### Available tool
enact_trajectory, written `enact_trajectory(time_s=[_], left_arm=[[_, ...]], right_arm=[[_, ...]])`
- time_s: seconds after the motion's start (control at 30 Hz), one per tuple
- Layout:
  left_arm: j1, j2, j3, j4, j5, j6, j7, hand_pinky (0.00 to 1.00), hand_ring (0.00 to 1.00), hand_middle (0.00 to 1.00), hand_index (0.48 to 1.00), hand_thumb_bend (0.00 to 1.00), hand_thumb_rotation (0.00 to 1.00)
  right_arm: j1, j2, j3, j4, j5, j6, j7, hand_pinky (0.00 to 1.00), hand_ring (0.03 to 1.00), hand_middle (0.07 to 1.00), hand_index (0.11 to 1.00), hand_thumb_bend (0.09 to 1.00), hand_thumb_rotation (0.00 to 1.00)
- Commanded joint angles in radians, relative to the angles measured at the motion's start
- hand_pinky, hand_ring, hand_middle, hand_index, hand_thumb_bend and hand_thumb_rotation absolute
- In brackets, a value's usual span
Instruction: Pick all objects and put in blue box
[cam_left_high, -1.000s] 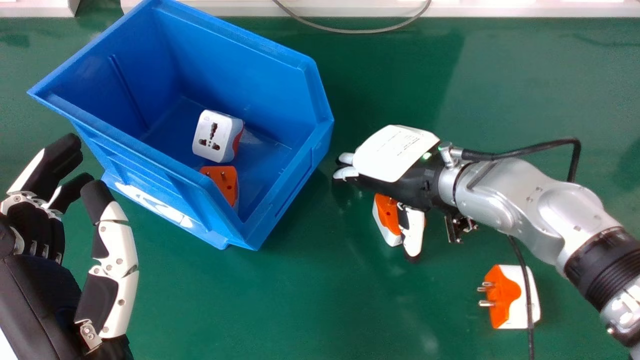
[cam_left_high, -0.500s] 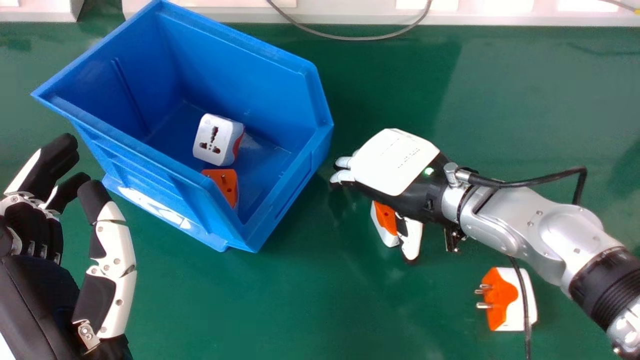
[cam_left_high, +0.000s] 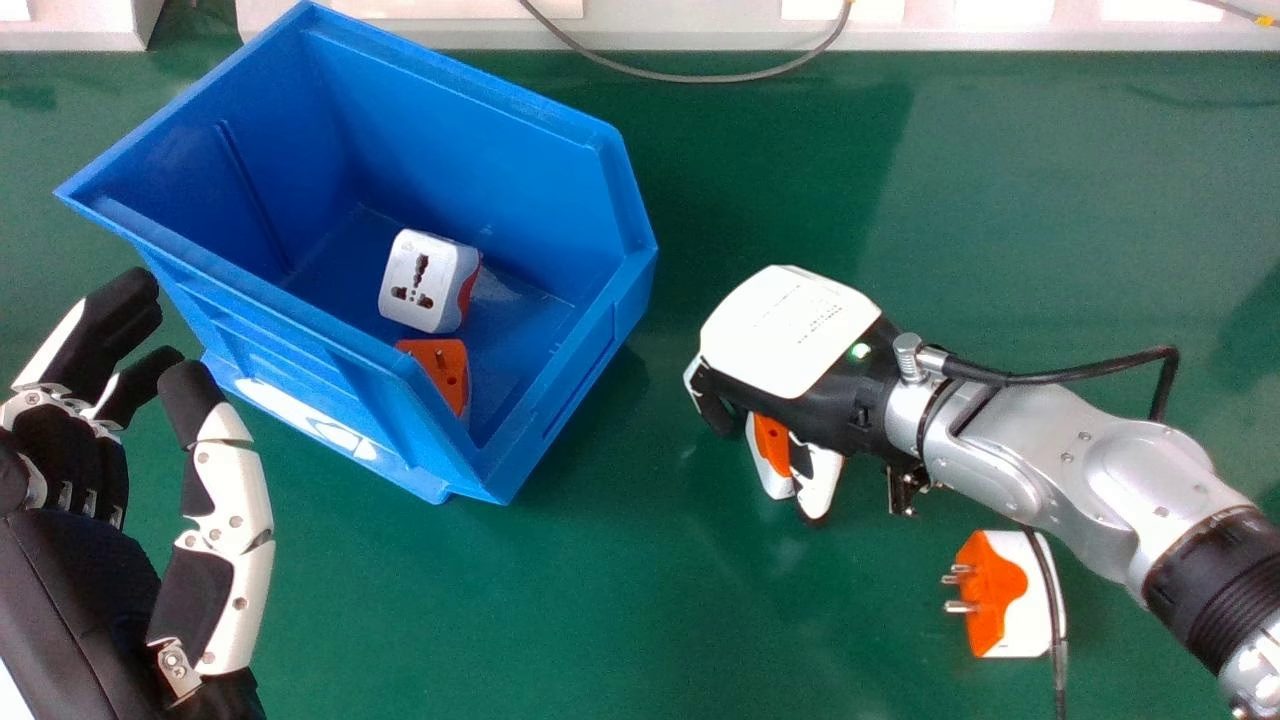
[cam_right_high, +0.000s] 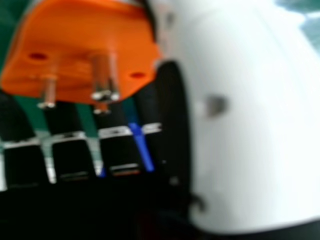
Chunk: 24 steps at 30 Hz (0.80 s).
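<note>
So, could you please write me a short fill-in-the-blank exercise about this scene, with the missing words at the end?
1. The box is coloured ____.
2. With the white-faced adapter and the orange-faced adapter, the box holds ____ adapters.
3. In the head view, the right robot hand is to the ____ of the box.
4. The pins of the adapter under the cable point to that view's ____.

Missing words: blue; two; right; left.
</note>
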Motion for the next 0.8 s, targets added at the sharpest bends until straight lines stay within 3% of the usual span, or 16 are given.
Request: enact_trajectory(time_s=[0.0,0.17,0.33,0.43,0.5,0.67,0.77], left_arm=[[0.014,-0.071,-0.009,-0.021,0.013,-0.009,0.000,0.69,0.74,0.72,0.746,0.24,0.00],[0.014,-0.072,-0.013,-0.021,0.009,-0.013,-0.001,0.69,0.74,0.72,0.745,0.24,0.00],[0.011,-0.071,-0.007,-0.020,0.017,-0.013,0.002,0.68,0.74,0.72,0.742,0.24,0.00],[0.010,-0.068,-0.008,-0.018,0.010,-0.016,-0.001,0.69,0.74,0.72,0.744,0.24,0.00],[0.011,-0.069,-0.006,-0.023,0.017,-0.008,-0.002,0.69,0.74,0.72,0.746,0.24,0.00],[0.008,-0.068,-0.005,-0.021,0.019,-0.004,-0.003,0.69,0.74,0.72,0.748,0.24,0.00],[0.003,-0.068,0.000,-0.018,0.030,-0.002,0.000,0.69,0.74,0.72,0.749,0.24,0.00]], right_arm=[[0.015,0.008,-0.007,-0.008,0.010,0.014,0.016,0.34,0.401,0.529,0.517,0.512,0.00],[0.029,-0.011,-0.043,-0.068,0.028,0.018,0.007,0.34,0.398,0.513,0.524,0.513,0.00],[0.051,-0.021,-0.152,-0.183,0.104,0.059,0.023,0.31,0.380,0.477,0.546,0.509,0.00],[0.069,-0.037,-0.203,-0.266,0.120,0.071,0.013,0.27,0.373,0.468,0.543,0.509,0.00],[0.083,-0.053,-0.242,-0.326,0.138,0.055,-0.005,0.24,0.380,0.483,0.530,0.511,0.00],[0.132,-0.060,-0.326,-0.458,0.170,0.027,-0.062,0.25,0.403,0.506,0.500,0.515,0.00],[0.153,-0.052,-0.360,-0.522,0.179,0.005,-0.095,0.22,0.398,0.505,0.502,0.515,0.00]])
